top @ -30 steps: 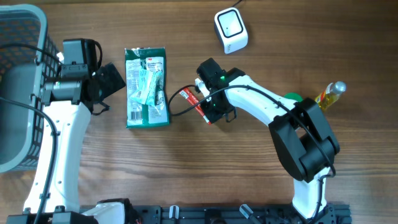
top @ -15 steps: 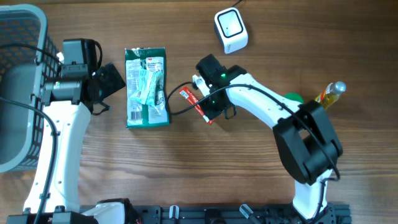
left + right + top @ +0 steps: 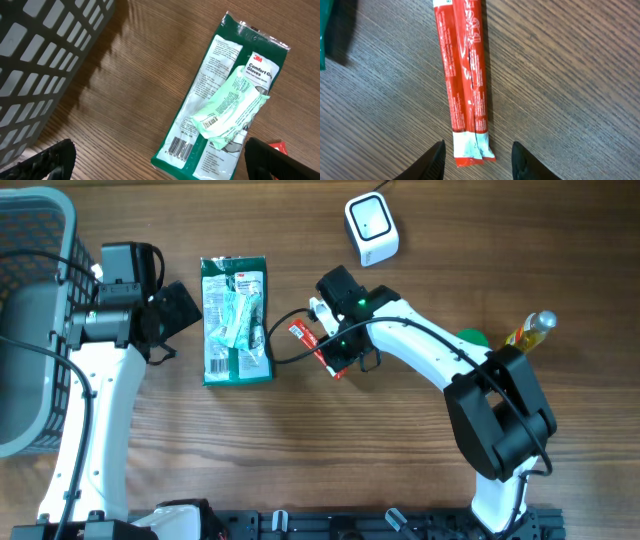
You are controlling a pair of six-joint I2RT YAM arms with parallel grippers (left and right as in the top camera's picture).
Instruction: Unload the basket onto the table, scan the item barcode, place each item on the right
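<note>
A red twin stick sachet (image 3: 465, 75) lies flat on the wooden table, its white-tipped end pointing at my right gripper (image 3: 477, 161). That gripper is open, and its two dark fingers stand either side of the sachet's end with a gap on each side. From overhead the right gripper (image 3: 332, 352) hovers over the sachet (image 3: 302, 335). The white barcode scanner (image 3: 371, 227) stands at the back. My left gripper (image 3: 162, 162) is wide open and holds nothing, just left of a green glove packet (image 3: 220, 100) whose barcode (image 3: 180, 146) faces up.
A grey slatted basket (image 3: 35, 240) fills the left edge of the table, close beside the left arm. A yellow bottle (image 3: 530, 332) and a green cap (image 3: 470, 337) lie at the right. The glove packet (image 3: 235, 320) sits between the arms.
The right arm shifted slightly over the red sachet and its jaws narrowed a little. The left arm and the glove packet stayed still.
</note>
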